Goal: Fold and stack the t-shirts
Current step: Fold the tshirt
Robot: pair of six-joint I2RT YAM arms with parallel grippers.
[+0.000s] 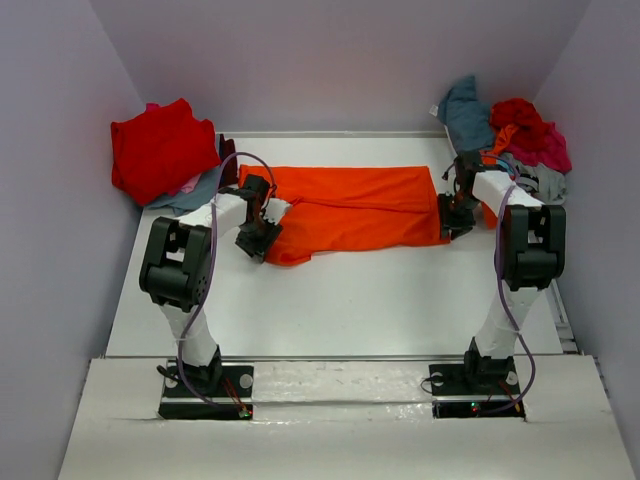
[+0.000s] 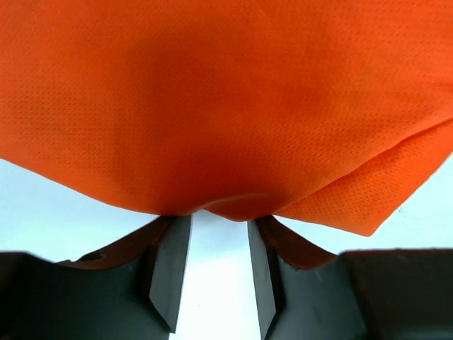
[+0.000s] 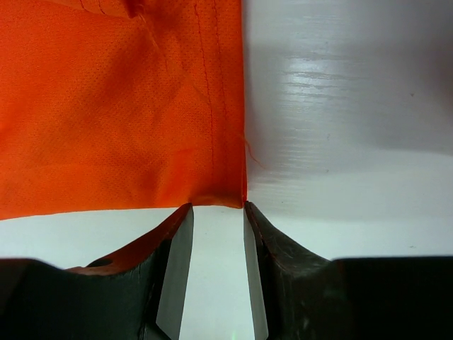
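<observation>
We are working on a fold of the orange t-shirt (image 1: 350,205), which is lying flattened across the middle of the top view, on the far half of the white table (image 1: 340,310). The left gripper (image 2: 219,216) is sitting at the shirt's lower-left corner and the right gripper (image 3: 218,205) at its lower-right corner, just where the stitched hem is ending. Both pincers are standing spread, with a strip of bare table showing between the fingers (image 2: 173,262). The cloth's edge is meeting the tips, but we cannot tell whether any of it is being caught there. To do this step well, we are judging that each pincer should be biting the full thickness at the edge, since a second layer is peeking out at the lower right of the left wrist view. Both arms should also be lifting together and level, so the shirt is not skewing. The tabletop is looking smooth and faintly glossy, so the cloth is probably sliding easily on it. Pale walls (image 1: 330,60) are closing the table in on three sides. At the upper left a red t-shirt (image 1: 160,145) is resting on grey-blue cloth (image 1: 195,190). At the upper right a loose heap (image 1: 510,135) of teal, red, magenta and grey shirts is lying against the wall.
</observation>
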